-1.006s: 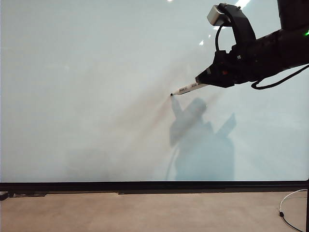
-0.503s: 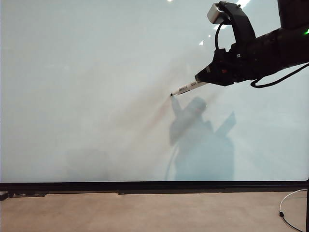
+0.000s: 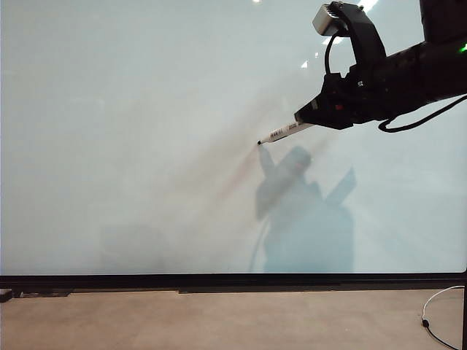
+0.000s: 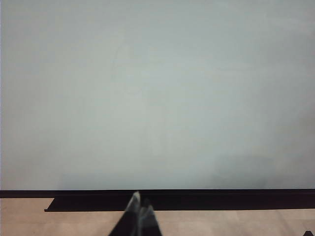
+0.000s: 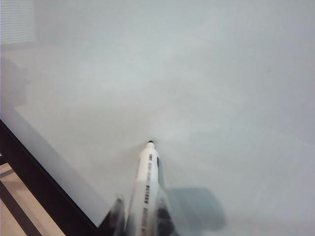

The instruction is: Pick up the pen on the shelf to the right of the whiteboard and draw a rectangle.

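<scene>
The whiteboard (image 3: 131, 131) fills nearly the whole exterior view. My right gripper (image 3: 305, 117) reaches in from the upper right, shut on the pen (image 3: 286, 133), a slim white marker with dark print. The pen slants down to the left and its dark tip touches the board. In the right wrist view the pen (image 5: 145, 182) runs out between the fingers of the right gripper (image 5: 140, 209) onto the whiteboard (image 5: 221, 73). No rectangle shows on the board, and the shelf is out of view. My left gripper (image 4: 140, 201) hangs low in front of the whiteboard (image 4: 157, 98), shut and holding nothing.
A thin black frame (image 3: 233, 281) runs along the board's lower edge, with a tan surface (image 3: 219, 321) below it. A white cable (image 3: 438, 306) lies at the bottom right. The right arm's shadow (image 3: 306, 219) falls on the board under the pen.
</scene>
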